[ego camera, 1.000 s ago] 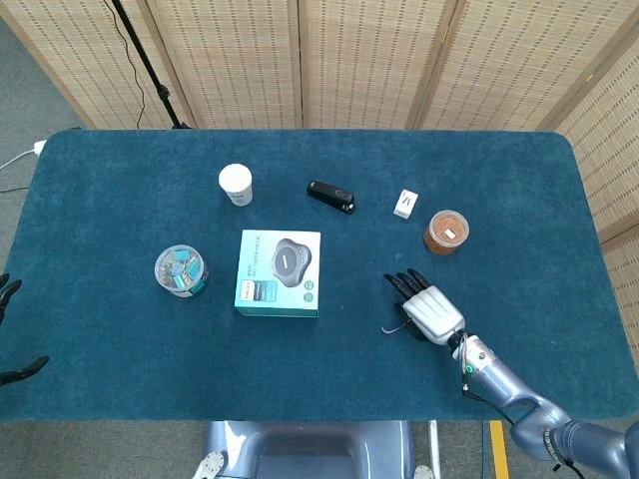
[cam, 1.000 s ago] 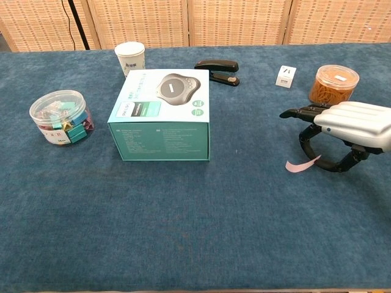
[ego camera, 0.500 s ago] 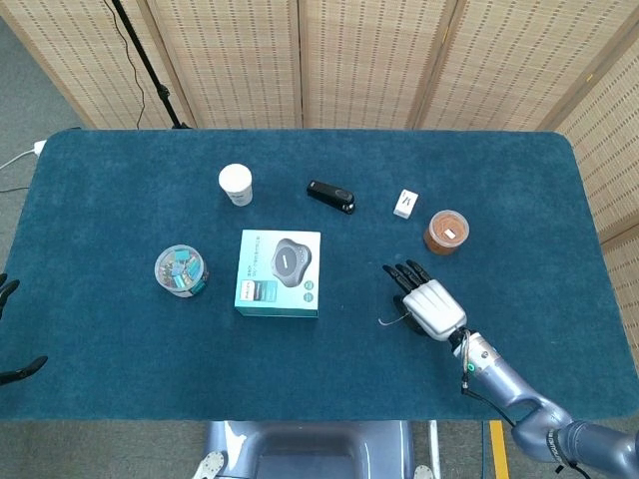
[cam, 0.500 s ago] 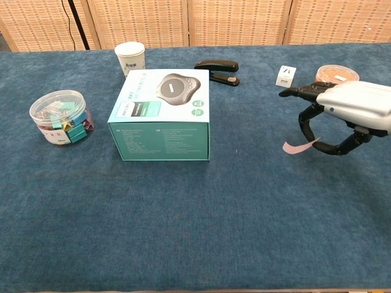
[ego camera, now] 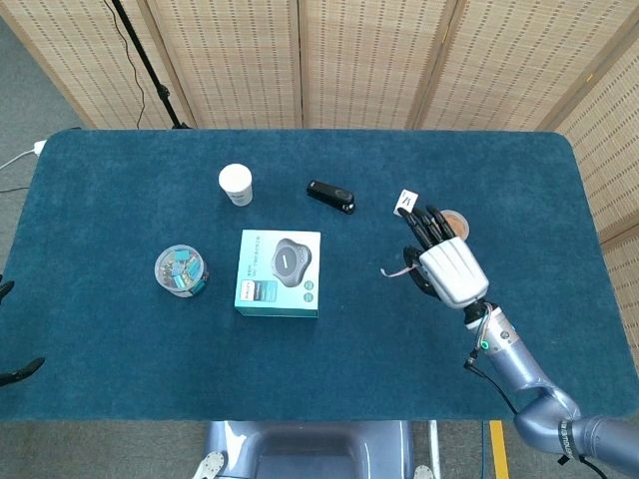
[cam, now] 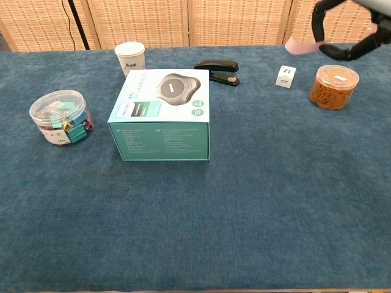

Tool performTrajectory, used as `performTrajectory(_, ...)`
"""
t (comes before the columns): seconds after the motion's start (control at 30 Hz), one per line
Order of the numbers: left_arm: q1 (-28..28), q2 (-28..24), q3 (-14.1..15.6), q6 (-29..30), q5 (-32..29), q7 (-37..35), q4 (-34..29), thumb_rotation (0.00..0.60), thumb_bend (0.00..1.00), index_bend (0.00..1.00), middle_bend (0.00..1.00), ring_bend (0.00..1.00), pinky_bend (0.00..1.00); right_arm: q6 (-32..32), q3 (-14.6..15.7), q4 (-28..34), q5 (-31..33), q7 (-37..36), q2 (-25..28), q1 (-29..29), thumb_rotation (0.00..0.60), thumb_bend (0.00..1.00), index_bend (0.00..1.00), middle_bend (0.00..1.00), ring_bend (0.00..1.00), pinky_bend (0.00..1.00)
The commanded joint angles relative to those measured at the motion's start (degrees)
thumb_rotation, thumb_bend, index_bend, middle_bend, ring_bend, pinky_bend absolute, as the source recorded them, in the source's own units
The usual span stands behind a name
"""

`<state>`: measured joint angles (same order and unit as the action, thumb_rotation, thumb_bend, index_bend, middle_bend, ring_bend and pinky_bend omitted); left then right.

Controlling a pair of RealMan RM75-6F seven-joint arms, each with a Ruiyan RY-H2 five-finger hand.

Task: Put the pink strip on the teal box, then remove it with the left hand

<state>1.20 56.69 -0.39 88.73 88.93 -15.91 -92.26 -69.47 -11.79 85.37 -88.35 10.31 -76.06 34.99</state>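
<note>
The teal box (ego camera: 280, 271) lies flat left of the table's middle, also in the chest view (cam: 162, 116). My right hand (ego camera: 444, 267) is raised above the table to the right of the box and pinches the pink strip (ego camera: 391, 270), which sticks out leftward. In the chest view only the lower part of this hand (cam: 365, 45) shows at the top right corner, with the pink strip (cam: 299, 45) hanging in the air above the small white box. Only the dark fingertips of my left hand (ego camera: 10, 329) show at the left edge, spread apart and holding nothing.
A paper cup (cam: 129, 58) and a black stapler (cam: 217, 66) stand behind the teal box. A small white box (cam: 286, 76) and a jar of rubber bands (cam: 333, 86) sit at the right. A jar of coloured clips (cam: 60, 117) stands left of the box.
My right hand has lifted the pink strip off the table and carried it up and away toward the far side. The left hand has stayed put.
</note>
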Motion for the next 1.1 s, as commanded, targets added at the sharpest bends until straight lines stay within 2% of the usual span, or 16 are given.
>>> performTrajectory(0.03,-0.01,-0.1,0.01,0.05,0.11,-0.36,0.15,0.6,0.0,0.0,0.0,0.0,0.0,0.53,-2.2,1.71,1.29,2.85,1.09,1.82,0.6,0.49,0.62,0.0,0.0,0.0)
performTrajectory(0.13,-0.03,-0.17,0.04,0.07,0.17,-0.69,0.25,0.6,0.0,0.0,0.0,0.0,0.0,1.42,-3.43,1.5,1.62,5.94,0.15,3.7,0.6,0.49,0.63,0.0,0.0,0.0)
performTrajectory(0.33,0.01,-0.4,0.02,-0.19,-0.03,-1.33,0.34,0.6,0.0,0.0,0.0,0.0,0.0,1.07,-5.03,-2.09,1.69,11.24,-6.52,7.47,0.6,0.49,0.64,0.0,0.0,0.0)
performTrajectory(0.73,0.17,-1.19,-0.01,-0.63,-0.15,-4.0,0.97,0.6,0.0,0.0,0.0,0.0,0.0,1.86,-5.48,-12.11,0.53,23.62,-19.71,14.63,0.6,0.49,0.66,0.0,0.0,0.0)
performTrajectory(0.97,0.22,-1.7,0.01,-0.8,-0.14,-6.24,1.61,0.6,0.0,0.0,0.0,0.0,0.0,4.02,-5.14,-19.47,1.54,29.29,-24.59,17.56,0.6,0.49,0.67,0.0,0.0,0.0)
performTrajectory(1.1,0.4,-1.84,-0.07,-1.2,-0.38,-6.95,1.81,0.6,0.0,0.0,0.0,0.0,0.0,4.36,-5.32,-21.28,2.53,32.17,-26.36,18.39,0.6,0.49,0.67,0.0,0.0,0.0)
